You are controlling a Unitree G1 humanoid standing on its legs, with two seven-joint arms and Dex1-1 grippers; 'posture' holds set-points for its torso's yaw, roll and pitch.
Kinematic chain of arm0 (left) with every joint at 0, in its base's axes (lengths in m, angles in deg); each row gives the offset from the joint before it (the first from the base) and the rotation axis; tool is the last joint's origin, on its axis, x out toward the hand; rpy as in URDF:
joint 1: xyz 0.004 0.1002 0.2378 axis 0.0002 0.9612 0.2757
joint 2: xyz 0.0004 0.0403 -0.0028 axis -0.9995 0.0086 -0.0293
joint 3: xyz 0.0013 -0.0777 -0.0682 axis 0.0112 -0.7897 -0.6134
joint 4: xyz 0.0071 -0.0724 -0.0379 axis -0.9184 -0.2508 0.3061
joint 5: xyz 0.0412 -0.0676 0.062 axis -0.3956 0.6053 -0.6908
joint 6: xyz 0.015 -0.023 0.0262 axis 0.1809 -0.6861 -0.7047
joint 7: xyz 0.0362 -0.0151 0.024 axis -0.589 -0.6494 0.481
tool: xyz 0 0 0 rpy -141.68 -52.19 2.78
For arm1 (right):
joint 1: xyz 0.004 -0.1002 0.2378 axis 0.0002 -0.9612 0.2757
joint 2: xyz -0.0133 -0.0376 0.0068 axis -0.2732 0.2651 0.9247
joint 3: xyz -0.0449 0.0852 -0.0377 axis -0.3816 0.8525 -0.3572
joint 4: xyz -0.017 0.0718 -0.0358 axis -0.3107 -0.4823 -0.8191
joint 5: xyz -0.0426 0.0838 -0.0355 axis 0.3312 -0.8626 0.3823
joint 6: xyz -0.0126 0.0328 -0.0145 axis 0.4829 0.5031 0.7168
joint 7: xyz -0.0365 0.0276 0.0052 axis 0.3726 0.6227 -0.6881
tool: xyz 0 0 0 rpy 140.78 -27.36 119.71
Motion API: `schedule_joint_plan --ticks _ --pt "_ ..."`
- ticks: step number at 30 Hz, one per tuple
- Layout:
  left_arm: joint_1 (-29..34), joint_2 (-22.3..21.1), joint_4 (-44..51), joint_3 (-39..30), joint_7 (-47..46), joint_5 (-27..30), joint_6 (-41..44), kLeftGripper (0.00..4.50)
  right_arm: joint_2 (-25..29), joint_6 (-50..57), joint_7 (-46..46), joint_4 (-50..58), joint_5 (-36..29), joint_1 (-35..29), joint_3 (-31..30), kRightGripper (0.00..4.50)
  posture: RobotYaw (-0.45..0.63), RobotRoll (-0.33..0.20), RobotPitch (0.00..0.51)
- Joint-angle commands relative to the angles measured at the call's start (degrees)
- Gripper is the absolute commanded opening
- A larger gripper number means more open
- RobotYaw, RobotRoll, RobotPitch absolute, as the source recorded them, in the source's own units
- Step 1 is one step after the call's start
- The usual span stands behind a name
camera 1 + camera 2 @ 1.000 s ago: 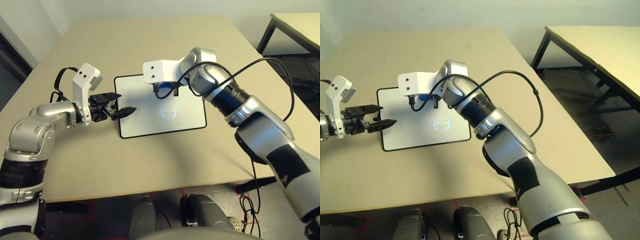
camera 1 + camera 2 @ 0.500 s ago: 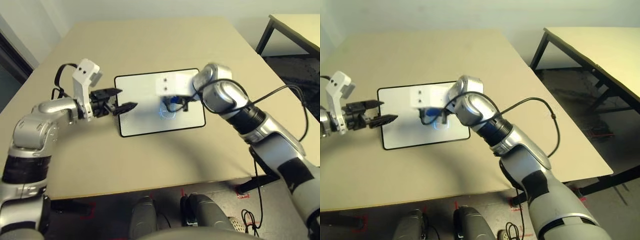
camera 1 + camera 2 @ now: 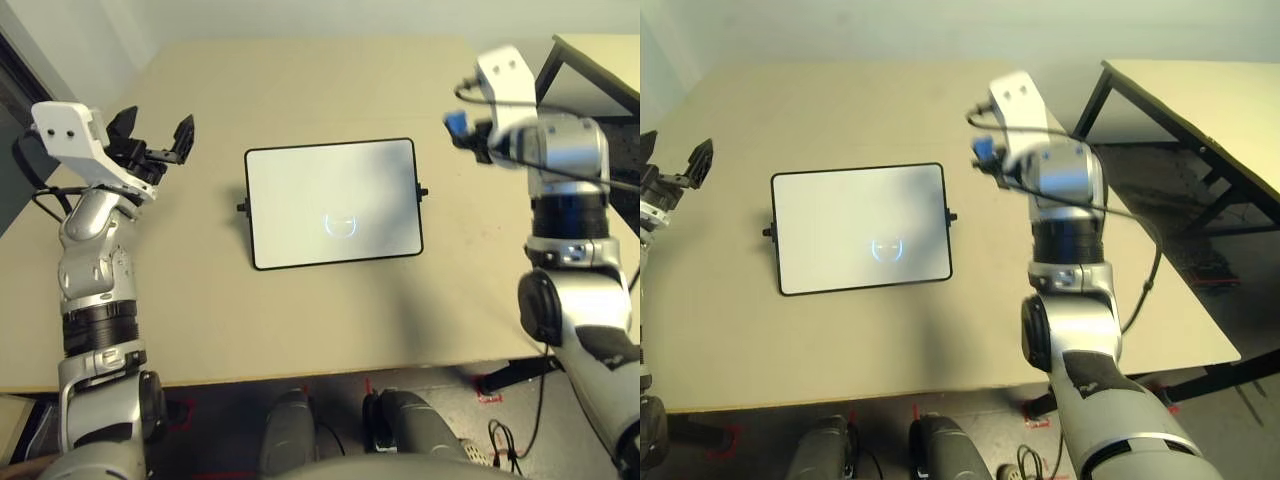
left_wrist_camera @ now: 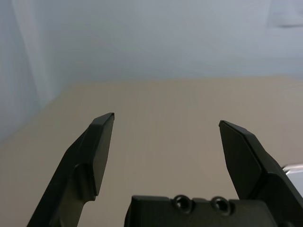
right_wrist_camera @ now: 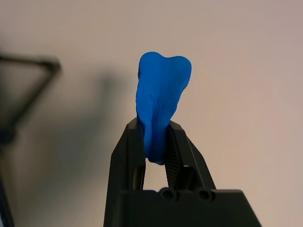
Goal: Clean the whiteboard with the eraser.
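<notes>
The right fingers (image 5: 124, 156) grip the eraser (image 5: 163, 90) toward the right edge of the surface (image 3: 300, 330), the left fingers (image 4: 241, 161) are open, and the whiteboard (image 3: 300, 190), between both side edges, seems wiped, so next is probably putting the eraser down.

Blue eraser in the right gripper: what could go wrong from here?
The eraser is pinched near one end by the right gripper, most of it sticking out past the fingertips, so it might twist or slip under wiping pressure. The whiteboard lies on the table with neither gripper holding it; it could slide if rubbed hard.
</notes>
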Motion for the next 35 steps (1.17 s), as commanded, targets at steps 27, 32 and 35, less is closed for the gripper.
schedule_joint_plan --ticks 27,32,35 --pt "-3.10 3.55 -14.82 0.57 -4.10 -0.99 -8.79 4.50 4.18 -48.14 -15.62 -13.99 -15.43 -8.00 11.39 4.46 -0.03 0.000 0.095" --pt "-3.03 4.11 -20.11 -0.54 -7.41 -1.34 -13.70 4.50 7.06 -71.33 -16.25 -33.16 -17.13 -10.28 13.95 4.46 -0.02 0.000 0.085" --pt "-3.20 4.40 -22.27 -0.95 -8.67 -0.98 -15.10 4.50 7.91 -77.51 -15.82 -41.06 -18.79 -9.61 14.74 4.46 -0.03 0.000 0.080"
